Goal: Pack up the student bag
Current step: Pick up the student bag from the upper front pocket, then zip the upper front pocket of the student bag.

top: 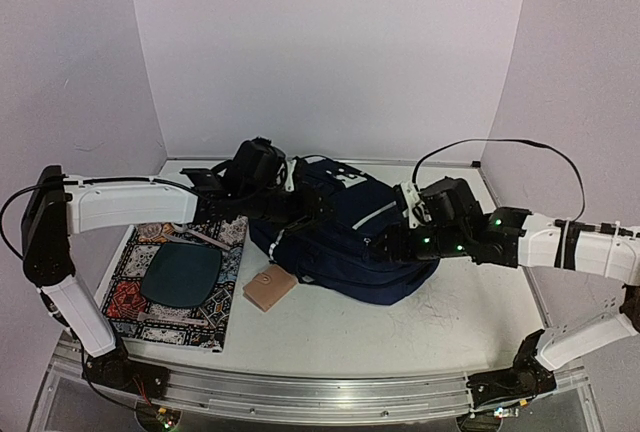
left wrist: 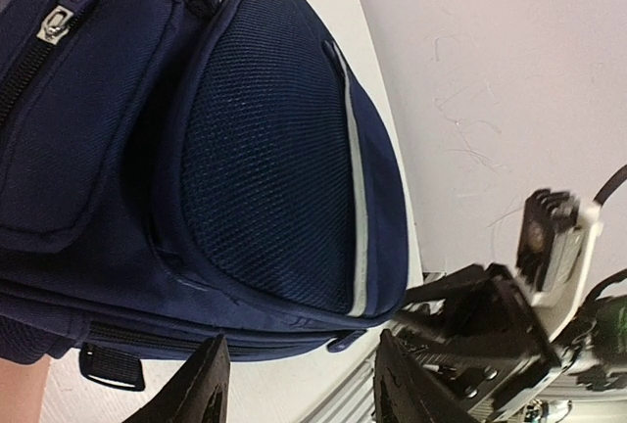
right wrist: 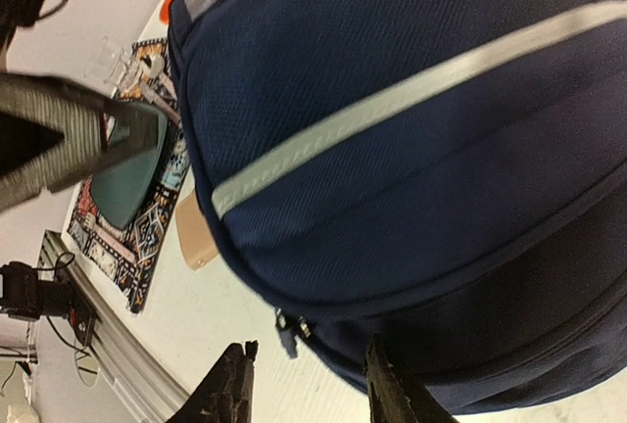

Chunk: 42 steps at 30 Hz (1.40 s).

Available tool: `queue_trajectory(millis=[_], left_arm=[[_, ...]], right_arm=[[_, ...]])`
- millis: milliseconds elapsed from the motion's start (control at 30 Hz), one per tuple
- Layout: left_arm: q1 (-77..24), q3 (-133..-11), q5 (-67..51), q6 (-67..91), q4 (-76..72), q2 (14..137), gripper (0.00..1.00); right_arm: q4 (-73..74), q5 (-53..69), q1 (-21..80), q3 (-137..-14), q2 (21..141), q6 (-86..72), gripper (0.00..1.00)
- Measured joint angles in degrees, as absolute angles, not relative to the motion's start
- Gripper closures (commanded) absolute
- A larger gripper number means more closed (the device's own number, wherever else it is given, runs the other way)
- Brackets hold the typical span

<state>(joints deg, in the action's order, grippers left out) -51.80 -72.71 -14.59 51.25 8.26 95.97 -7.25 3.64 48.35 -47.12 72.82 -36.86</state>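
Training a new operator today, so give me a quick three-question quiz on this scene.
1. True or false: the left hand grips the student bag.
2. What lies on the patterned placemat? A) a dark teal oval item B) a red mug C) a banana
3. Fill in: the small tan pouch lies ___ the bag, not in it.
Key: 1 false; 2 A; 3 beside.

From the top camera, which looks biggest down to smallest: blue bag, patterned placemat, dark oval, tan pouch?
1. student bag
2. patterned placemat
3. dark oval, lying on the placemat
4. tan pouch
No two look alike in size.
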Motion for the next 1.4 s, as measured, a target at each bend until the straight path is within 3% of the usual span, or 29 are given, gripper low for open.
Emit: queue_trajectory(millis=[667, 867, 1067, 1400], left_arm=[[-51.8, -72.7, -18.4, 56.3, 2.4, 102.2, 0.56], [-51.8, -72.7, -19.1, 57.5, 0.8, 103.1, 0.6], [-51.7, -72.7, -18.7, 58.1, 0.4, 103.5, 0.74], [-50.9, -72.6, -18.7, 58.4, -0.7, 104.4, 0.98]], right_arm=[[-13.5, -0.9, 52.8, -45.0, 76.6, -46.9, 0.69], [-14.1, -2.1, 53.3, -45.9, 79.2, -47.9, 0.82], [-14.4, -4.1, 53.3, -46.0, 79.8, -48.2, 1.0], [-9.7, -6.6, 53.4, -46.0, 76.4, -44.7, 1.0]])
